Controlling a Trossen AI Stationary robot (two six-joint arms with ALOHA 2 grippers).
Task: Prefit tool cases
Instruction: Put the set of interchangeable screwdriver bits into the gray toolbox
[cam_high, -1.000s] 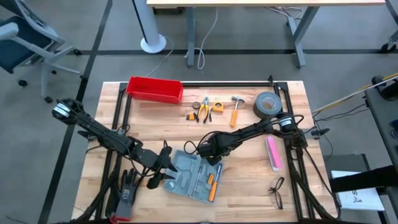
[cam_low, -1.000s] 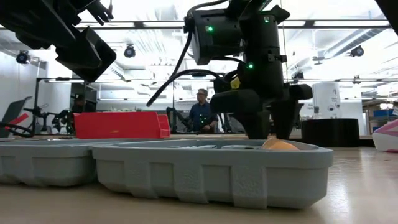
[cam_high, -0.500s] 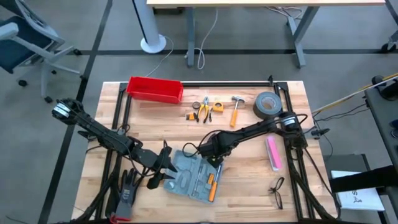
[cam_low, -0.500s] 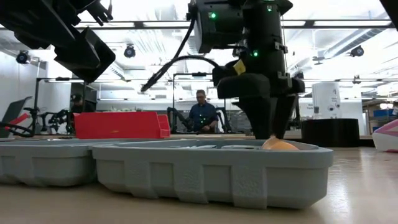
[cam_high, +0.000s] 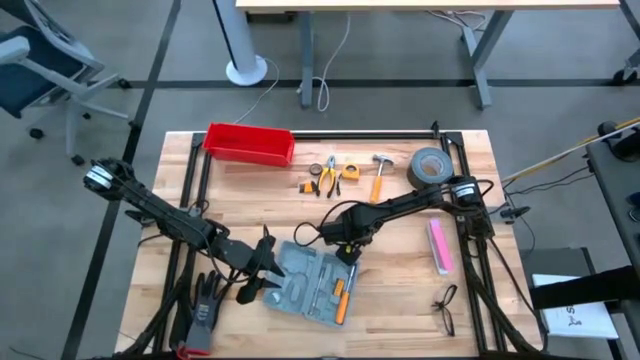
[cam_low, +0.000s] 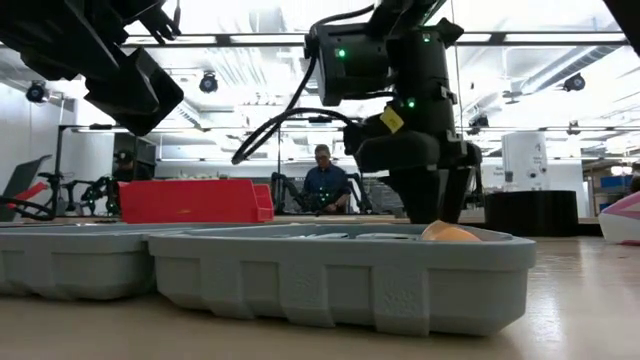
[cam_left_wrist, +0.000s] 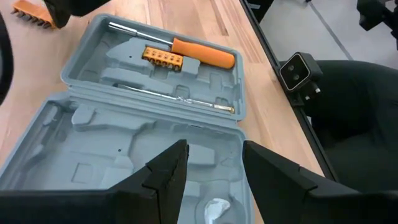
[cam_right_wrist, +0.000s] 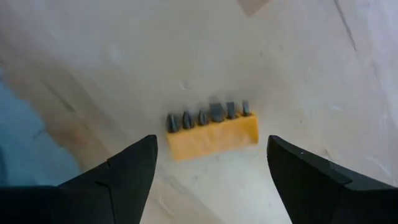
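Observation:
The grey-blue tool case (cam_high: 310, 284) lies open and flat on the table. It also shows in the left wrist view (cam_left_wrist: 124, 124). Its far half holds an orange-handled screwdriver (cam_left_wrist: 202, 53), an orange bit holder (cam_left_wrist: 163, 57) and a thin metal rod (cam_left_wrist: 186, 101). My left gripper (cam_left_wrist: 214, 146) is open above the case's empty near half, clear of it. My right gripper (cam_right_wrist: 211, 142) is open just beyond the case's far edge (cam_high: 348, 250). Its fingers stand on either side of a second orange bit holder (cam_right_wrist: 211, 134), which lies on the wood.
A red bin (cam_high: 248, 143) stands at the far left. Pliers (cam_high: 328, 172), a yellow tape measure (cam_high: 350, 170), a hammer (cam_high: 380, 176) and a roll of tape (cam_high: 430, 167) lie along the far side. A pink object (cam_high: 440, 245) and glasses (cam_high: 445, 308) lie right, a black glove (cam_high: 205, 305) near left.
My right gripper has turned about its wrist beyond the case's far edge and shifted a little toward the table's right edge.

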